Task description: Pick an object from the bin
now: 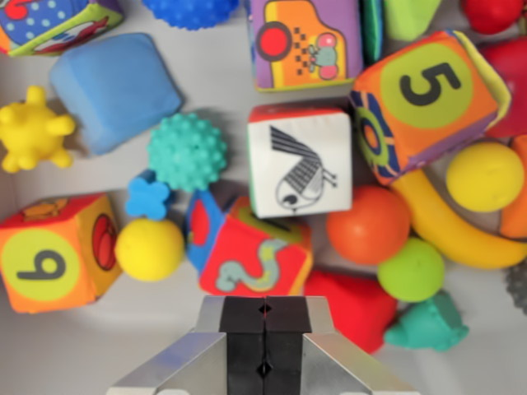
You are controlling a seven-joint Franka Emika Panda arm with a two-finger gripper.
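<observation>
Gripper [265, 346] sat at the bottom edge of the wrist view, fingers [245, 350] pressed together with nothing between them, above the bin [165, 329] packed with soft toys. Likeliest target, judged by position: the red snake block [251, 259], directly ahead and touching the white bird block [300, 160]. Risk: fingers must spread before descending, or they would push the block aside; crowding neighbours could jam a finger or be picked up too.

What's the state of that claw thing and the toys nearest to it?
End effector: shut, holding nothing.
Bird cube: lying free, bird face up.
Snake cube: tilted, leaning among its neighbours.
Number 5 cube: tilted, resting on the banana.
Yellow ball: loose beside the orange cube.
</observation>
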